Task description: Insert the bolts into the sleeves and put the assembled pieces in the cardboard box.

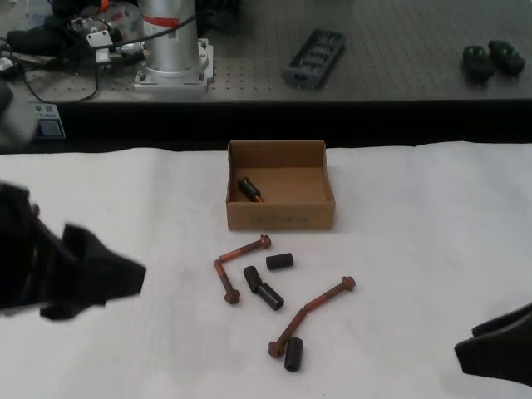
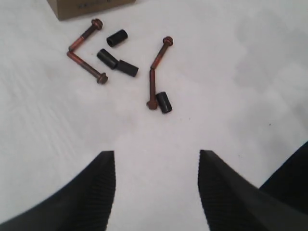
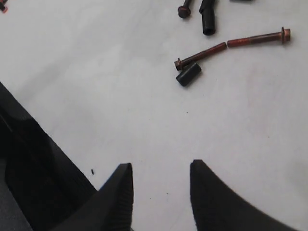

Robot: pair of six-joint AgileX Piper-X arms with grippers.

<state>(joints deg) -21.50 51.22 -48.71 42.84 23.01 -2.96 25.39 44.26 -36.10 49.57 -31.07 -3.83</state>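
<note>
The task is judged to be early: in the high view the cardboard box (image 1: 281, 218) stands upright at the middle of the white-covered surface (image 1: 416, 249), and inside it, toward the near left corner, lies what looks like one assembled piece (image 1: 249, 189), a dark sleeve with a reddish end showing. In front of the box, four rusty bolts (image 1: 330, 293) and four black sleeves (image 1: 279, 261) lie loose in a scatter. None of these bolts is inserted, so four pairings and four trips to the box appear to be left. The left tool (image 2: 155, 159) hangs over bare cloth short of the scatter, its fingers spread and nothing between them. The right tool (image 3: 161, 166) is likewise parted and empty, on the other side of the parts. The high view looks down into the box and so reveals the finished piece, while the left wrist view catches just a corner of the box wall yet lays out all eight loose parts clearly. The right wrist view gives the closest look at the nearest sleeve (image 3: 188, 74), which lies just beside the head of its neighbouring bolt (image 3: 199, 55), the bolt resting outside it.
</note>
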